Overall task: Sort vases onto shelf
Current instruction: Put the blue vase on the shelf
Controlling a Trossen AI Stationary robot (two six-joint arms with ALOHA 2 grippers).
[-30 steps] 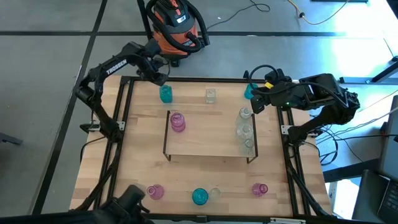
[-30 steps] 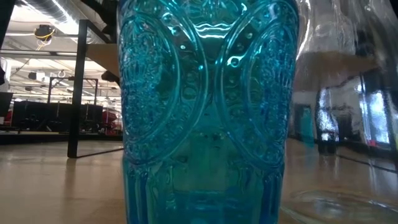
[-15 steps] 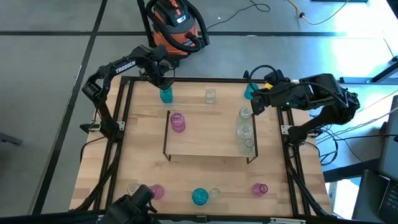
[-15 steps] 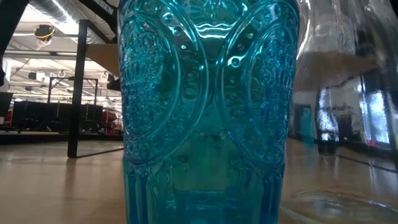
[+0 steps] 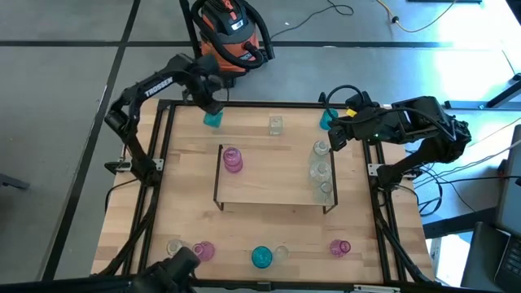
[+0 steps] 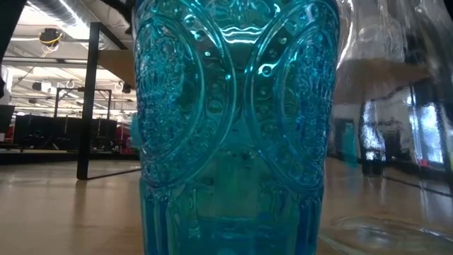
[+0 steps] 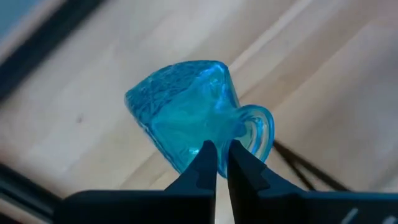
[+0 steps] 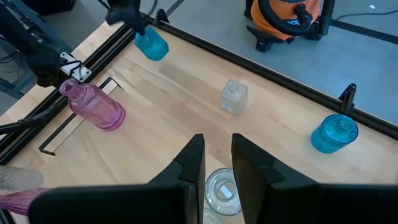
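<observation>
Since the earlier frame, your left hand has pinched 1 teal vase; carry it level to the shelf.

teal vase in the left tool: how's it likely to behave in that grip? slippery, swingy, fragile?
Likely slippery: the teal vase is glossy glass, and the left tool pinches only its rim. It already hangs tilted in the right wrist view, so it may swing or rotate. Probably fragile if dropped onto the wooden table.

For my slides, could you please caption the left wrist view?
Left gripper shut on the rim of a tilted teal-blue vase above the wooden tabletop.
</observation>
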